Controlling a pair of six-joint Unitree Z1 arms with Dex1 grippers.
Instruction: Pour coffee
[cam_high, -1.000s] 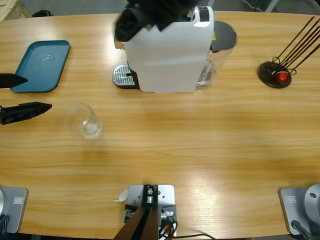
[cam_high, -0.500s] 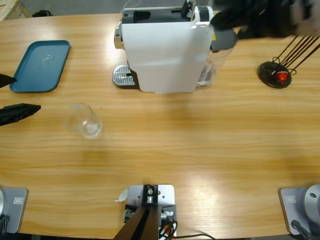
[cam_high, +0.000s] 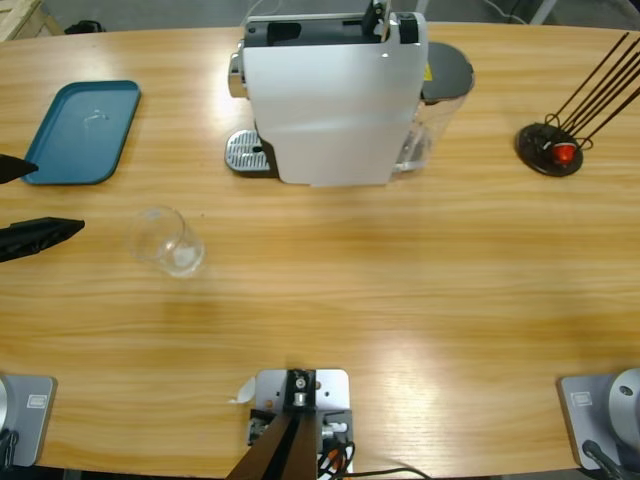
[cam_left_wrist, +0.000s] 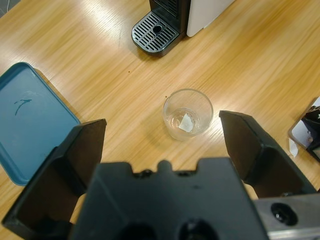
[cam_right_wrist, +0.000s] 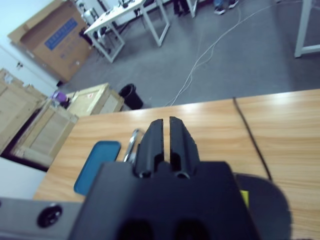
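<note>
left gripper (cam_left_wrist: 162, 132), jaws spread, is lining up on the empty glass (cam_left_wrist: 188, 113); right gripper (cam_right_wrist: 165, 131) jaws pressed together. next: left gripper staying put, still open, while the right arm moves over the coffee machine.

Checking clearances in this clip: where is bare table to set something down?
Bare wood spans the whole near half, below the glass tumbler and the coffee machine, and between the machine and the capsule stand. It is tighter at the left edge: blue tray, tumbler and open left tool.
</note>
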